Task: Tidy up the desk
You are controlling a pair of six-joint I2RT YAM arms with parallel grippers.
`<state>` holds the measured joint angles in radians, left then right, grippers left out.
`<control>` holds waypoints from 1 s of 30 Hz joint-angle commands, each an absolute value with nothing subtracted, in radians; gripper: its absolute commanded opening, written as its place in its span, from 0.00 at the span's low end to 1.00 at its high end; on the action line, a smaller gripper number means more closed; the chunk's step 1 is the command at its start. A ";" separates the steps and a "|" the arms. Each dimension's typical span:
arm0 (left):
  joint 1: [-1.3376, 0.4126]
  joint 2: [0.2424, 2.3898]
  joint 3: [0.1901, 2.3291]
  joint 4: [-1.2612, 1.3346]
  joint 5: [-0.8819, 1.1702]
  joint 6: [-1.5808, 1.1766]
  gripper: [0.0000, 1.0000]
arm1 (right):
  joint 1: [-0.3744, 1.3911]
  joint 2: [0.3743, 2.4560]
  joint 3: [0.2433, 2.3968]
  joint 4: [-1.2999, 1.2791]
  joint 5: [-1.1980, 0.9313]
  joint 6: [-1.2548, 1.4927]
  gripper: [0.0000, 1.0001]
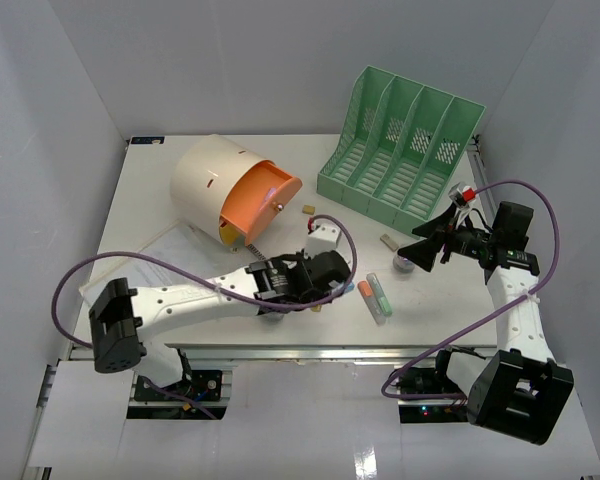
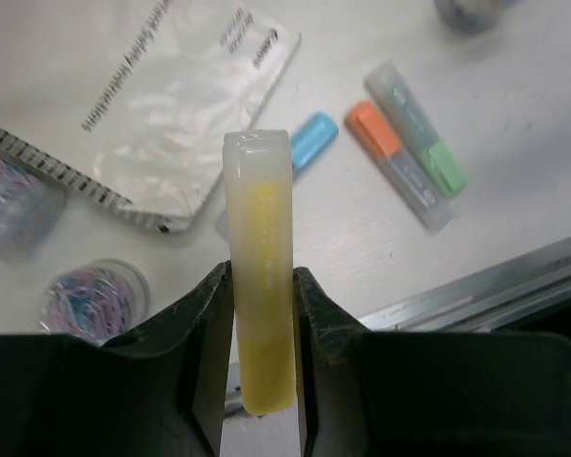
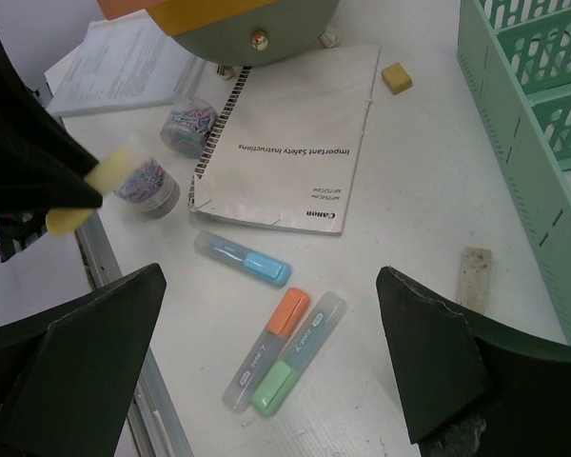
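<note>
The white desk (image 1: 160, 190) holds scattered stationery. My left gripper (image 1: 325, 287) is shut on a yellow highlighter (image 2: 259, 276) and holds it above the desk's front part; the highlighter stands out past the fingertips in the left wrist view and also shows in the right wrist view (image 3: 86, 193). My right gripper (image 1: 420, 250) is open and empty, hovering above a blue highlighter (image 3: 243, 259), an orange one (image 3: 271, 345) and a green one (image 3: 303, 354) that lie on the desk. Its jaws stand wide apart on either side of them (image 3: 266, 357).
A cream drawer box (image 1: 212, 180) with an open orange drawer (image 1: 262, 198) stands at the back. A mint-green file rack (image 1: 400, 145) is at the back right. A booklet (image 3: 290, 143), two jars of clips (image 3: 188, 126), an eraser (image 3: 474, 276) and the front rail (image 2: 485, 286) are near.
</note>
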<state>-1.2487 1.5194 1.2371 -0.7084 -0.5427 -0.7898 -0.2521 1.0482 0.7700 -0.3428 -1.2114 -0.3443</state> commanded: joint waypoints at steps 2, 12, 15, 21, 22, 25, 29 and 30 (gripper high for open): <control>-1.091 1.334 1.281 -0.525 -0.482 -0.441 0.00 | -0.256 1.052 0.764 -0.344 -1.246 -0.359 0.99; -0.836 1.281 1.426 -0.371 -0.435 -0.090 0.00 | -0.257 1.064 0.765 -0.358 -1.259 -0.377 0.99; -0.769 1.303 1.447 -0.343 -0.438 -0.009 0.00 | -0.256 1.072 0.764 -0.370 -1.280 -0.390 0.99; -0.686 1.324 1.375 -0.255 -0.545 0.143 0.01 | -0.256 1.080 0.764 -0.383 -1.285 -0.408 0.99; -0.677 1.324 1.365 -0.244 -0.532 0.149 0.01 | -0.256 1.080 0.764 -0.385 -1.287 -0.410 0.99; -0.670 1.329 1.347 -0.230 -0.494 0.150 0.07 | -0.255 1.085 0.763 -0.390 -1.293 -0.418 0.99; -0.664 1.349 1.327 -0.228 -0.493 0.149 0.15 | -0.255 1.094 0.766 -0.403 -1.289 -0.433 0.99; -0.662 1.352 1.318 -0.227 -0.495 0.148 0.18 | -0.255 1.097 0.767 -0.407 -1.286 -0.435 0.99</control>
